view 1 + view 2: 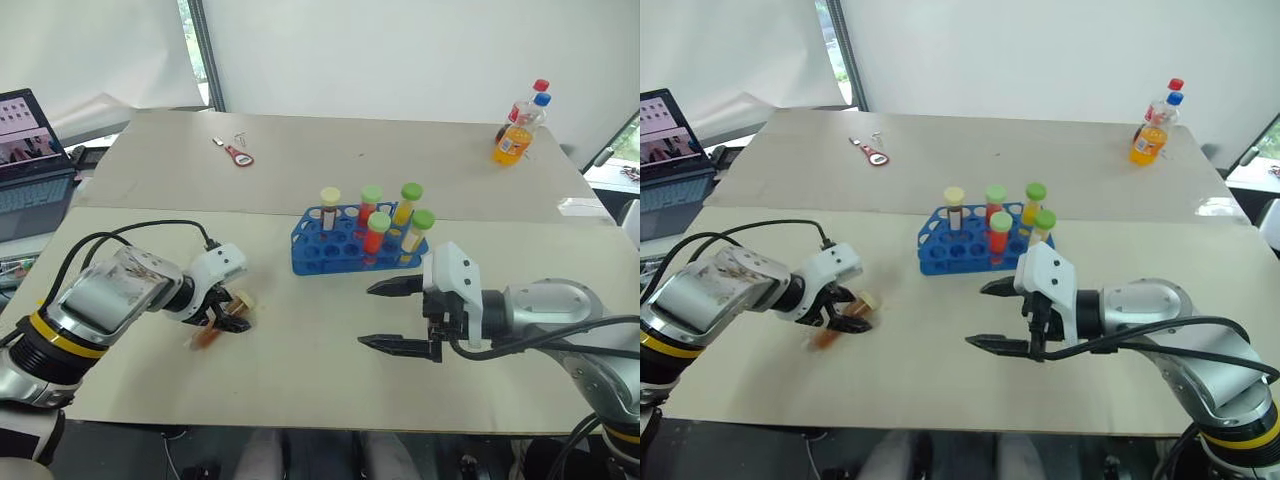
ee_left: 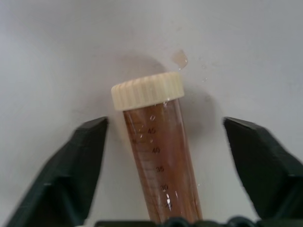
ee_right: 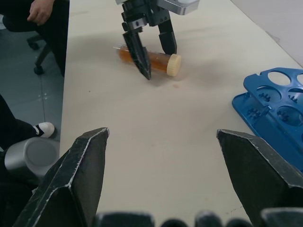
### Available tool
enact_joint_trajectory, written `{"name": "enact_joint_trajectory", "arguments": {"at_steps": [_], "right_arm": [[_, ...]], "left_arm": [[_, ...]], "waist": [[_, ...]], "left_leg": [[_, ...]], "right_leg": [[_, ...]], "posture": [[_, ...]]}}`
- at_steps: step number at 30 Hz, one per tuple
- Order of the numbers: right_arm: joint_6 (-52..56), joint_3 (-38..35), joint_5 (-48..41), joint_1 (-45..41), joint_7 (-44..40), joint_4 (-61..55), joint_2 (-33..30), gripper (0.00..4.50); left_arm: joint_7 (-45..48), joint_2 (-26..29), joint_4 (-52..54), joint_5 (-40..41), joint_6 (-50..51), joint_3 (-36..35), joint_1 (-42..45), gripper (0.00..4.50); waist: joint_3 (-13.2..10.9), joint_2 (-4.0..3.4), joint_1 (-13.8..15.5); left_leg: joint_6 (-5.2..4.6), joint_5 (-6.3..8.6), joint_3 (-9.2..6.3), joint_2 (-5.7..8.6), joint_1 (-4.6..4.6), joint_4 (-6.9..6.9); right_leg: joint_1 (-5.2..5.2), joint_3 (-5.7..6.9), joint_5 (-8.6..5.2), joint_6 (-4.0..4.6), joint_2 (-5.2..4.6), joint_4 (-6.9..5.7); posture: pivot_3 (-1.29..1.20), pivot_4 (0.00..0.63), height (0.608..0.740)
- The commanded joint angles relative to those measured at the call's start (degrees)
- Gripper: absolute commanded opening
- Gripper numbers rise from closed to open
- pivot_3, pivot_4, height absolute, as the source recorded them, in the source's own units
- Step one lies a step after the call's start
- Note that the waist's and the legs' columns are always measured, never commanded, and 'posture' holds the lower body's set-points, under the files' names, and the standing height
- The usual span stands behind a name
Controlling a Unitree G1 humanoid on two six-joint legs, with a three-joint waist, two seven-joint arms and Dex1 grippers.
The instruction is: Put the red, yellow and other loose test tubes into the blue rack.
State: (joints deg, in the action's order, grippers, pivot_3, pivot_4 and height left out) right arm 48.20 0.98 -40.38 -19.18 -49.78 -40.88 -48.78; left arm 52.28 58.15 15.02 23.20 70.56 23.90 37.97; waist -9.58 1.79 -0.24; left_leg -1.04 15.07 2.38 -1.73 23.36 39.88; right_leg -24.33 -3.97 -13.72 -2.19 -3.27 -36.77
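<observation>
- Rack: the blue rack stands near the middle of the table, with five capped tubes upright in its holes, one pale-capped and four green-capped.
- The amber tube, with its pale yellow cap, lies flat on the table well to the robot's left of the blue rack, cap end pointing toward the rack.
- The left gripper points steeply down over that amber tube; its two black fingers straddle the tube body just below the cap, apart, with table showing on both sides between finger and tube, so nothing is clamped.
- The right gripper hangs just in front of the blue rack, pointing toward the left gripper, jaws spread wide with nothing between them.
- An orange soda bottle stands far behind the rack, toward the robot's right.
- A laptop sits beyond the rack on the robot's far left.
- A small red tool lies behind the rack.
</observation>
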Motion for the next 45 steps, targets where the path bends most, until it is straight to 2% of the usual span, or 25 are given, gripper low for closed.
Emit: {"name": "enact_joint_trajectory", "arguments": {"at_steps": [1,4,5,10,13,16,21,24,29,37,45], "right_arm": [[1.54,-3.70,-3.56,-1.68,1.22,-1.90,-0.73,4.06],[2.63,-5.19,-5.52,-2.04,2.27,-1.82,-0.98,4.06],[2.99,-5.69,-6.18,-2.15,2.70,-1.77,-1.06,4.06],[3.86,-7.92,-7.83,-1.28,3.96,-2.23,-2.71,4.06],[3.47,-11.28,-7.98,1.85,3.96,-4.07,-5.31,4.06],[2.75,-13.88,-7.76,4.55,4.56,-5.34,-6.69,4.06],[5.36,-17.03,-7.71,7.96,8.96,-8.90,-8.36,4.06],[8.02,-17.88,-9.74,7.47,13.09,-9.27,-8.22,4.06],[14.00,-17.84,-11.24,4.49,24.18,-10.10,-5.88,4.06],[17.06,-18.36,-14.49,4.99,29.98,-12.00,-5.23,4.06],[17.94,-19.89,-17.91,6.60,33.06,-12.78,-6.20,4.06]], "left_arm": [[1.22,0.72,2.13,-0.38,0.99,0.85,1.02,2.40],[1.65,1.02,2.29,-0.98,0.72,0.96,0.96,1.01],[2.13,1.44,2.22,-1.40,-0.30,1.05,0.88,0.89],[6.93,2.02,-0.09,-2.85,-10.24,-0.49,2.05,0.89],[7.20,-9.41,-7.76,2.71,-18.63,-10.31,9.53,0.89],[6.32,-17.22,-13.00,4.01,-25.34,-15.46,13.99,0.89],[3.17,-28.00,-17.50,4.01,-34.82,-19.27,13.62,0.89],[2.01,-31.88,-19.14,2.46,-40.62,-19.77,11.67,0.89],[-2.89,-41.71,-30.43,-2.06,-56.18,-20.09,9.44,0.89],[-5.65,-48.63,-42.07,-6.59,-69.50,-20.19,10.15,0.89],[-5.08,-50.69,-48.32,-8.09,-73.48,-20.02,10.63,0.89]], "waist": [[0.00,0.00,-0.15],[0.00,0.00,-0.18],[0.00,0.00,-0.20],[0.00,0.00,-0.14],[-0.02,0.03,1.21],[-0.08,0.14,1.69],[-0.01,0.04,0.62],[-0.02,0.05,0.31],[-0.01,0.05,0.75],[-0.02,0.05,0.97],[-0.01,0.05,0.89]], "left_leg": [[0.00,0.00,-0.01,-0.01,0.00,0.00],[0.00,0.00,-0.09,0.00,0.00,0.00],[0.00,0.00,-0.10,0.00,0.00,0.01],[0.00,0.00,-0.10,0.01,0.01,0.01],[-0.01,-0.01,-0.04,0.04,0.11,0.10],[-0.01,-0.01,-0.25,0.04,0.49,0.54],[-0.13,0.06,-0.29,0.12,0.42,0.57],[-0.12,0.06,-0.39,0.09,0.42,0.56],[-0.11,0.04,-0.50,0.15,0.40,0.59],[-0.15,0.07,-0.62,0.22,0.51,0.61],[-0.15,0.07,-0.69,0.23,0.48,0.61]], "right_leg": [[0.00,0.00,0.00,0.00,0.00,0.00],[0.01,0.00,0.00,0.00,0.00,0.00],[0.01,0.00,0.00,0.00,-0.01,0.00],[0.01,0.00,0.00,0.00,-0.01,0.00],[0.00,0.05,0.00,0.00,-0.04,-0.01],[0.01,0.23,0.02,-0.05,0.00,0.02],[0.04,0.04,0.07,-0.14,-0.08,-0.01],[0.02,0.04,0.07,-0.14,-0.04,-0.04],[0.08,0.03,0.09,-0.16,-0.09,-0.04],[0.06,0.04,0.11,-0.20,-0.13,0.03],[0.08,0.04,0.13,-0.22,-0.13,0.02]], "posture": [[0.00,0.150,0.740],[0.00,0.150,0.740],[0.00,0.150,0.740],[0.00,0.150,0.740],[0.00,0.150,0.740],[0.00,0.150,0.740],[0.00,0.150,0.740],[0.00,0.150,0.740],[0.00,0.150,0.740],[0.00,0.150,0.740],[0.00,0.150,0.740]]}}
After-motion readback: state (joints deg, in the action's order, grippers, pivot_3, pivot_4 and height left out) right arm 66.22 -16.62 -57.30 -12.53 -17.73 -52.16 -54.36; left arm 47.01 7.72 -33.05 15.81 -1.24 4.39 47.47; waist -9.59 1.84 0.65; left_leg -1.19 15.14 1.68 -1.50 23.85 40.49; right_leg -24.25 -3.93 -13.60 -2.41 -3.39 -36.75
